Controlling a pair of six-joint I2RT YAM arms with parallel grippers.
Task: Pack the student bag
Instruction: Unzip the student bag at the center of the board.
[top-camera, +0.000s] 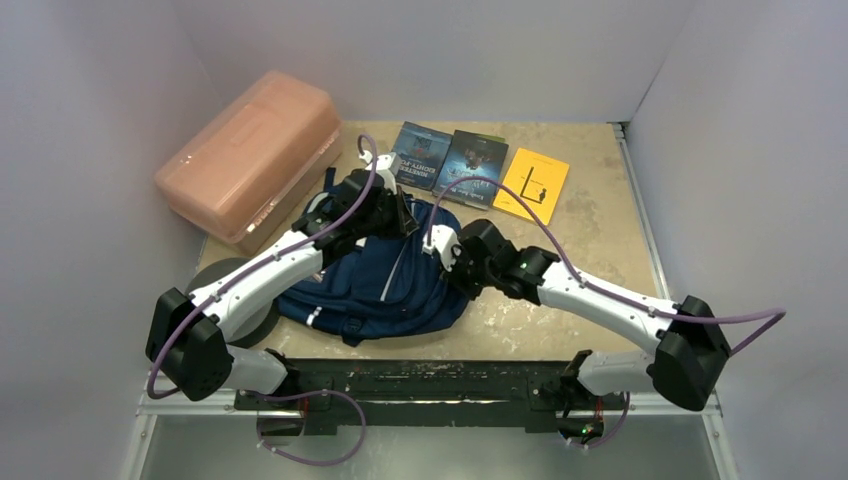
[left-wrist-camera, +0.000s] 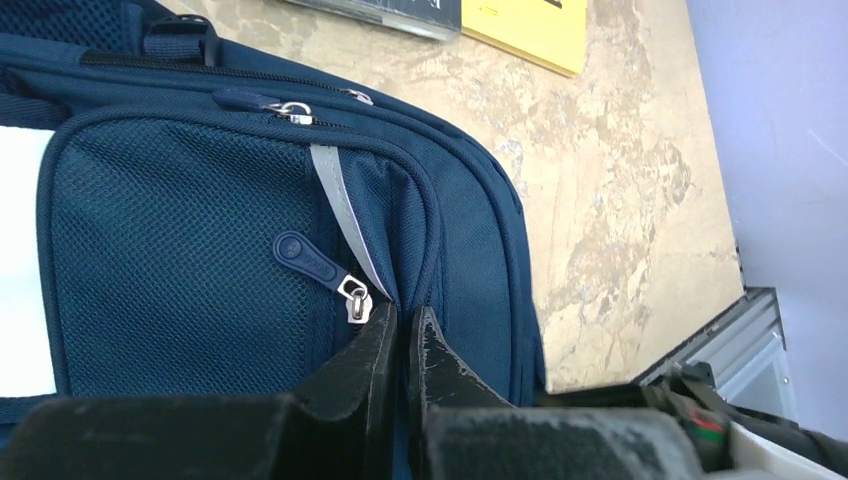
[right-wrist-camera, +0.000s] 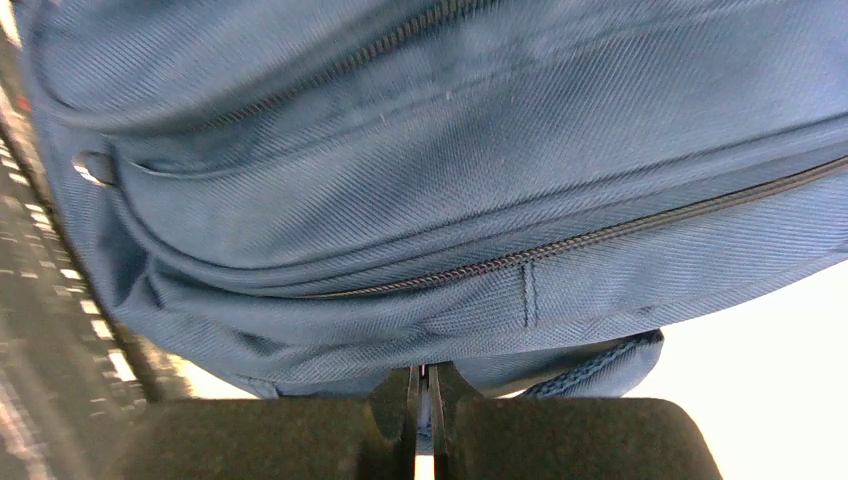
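Tabletop (top-camera: 610, 215) lies open right of the student bag (top-camera: 390, 290) (books (top-camera: 478, 165) behind, box (top-camera: 250, 160) at left).
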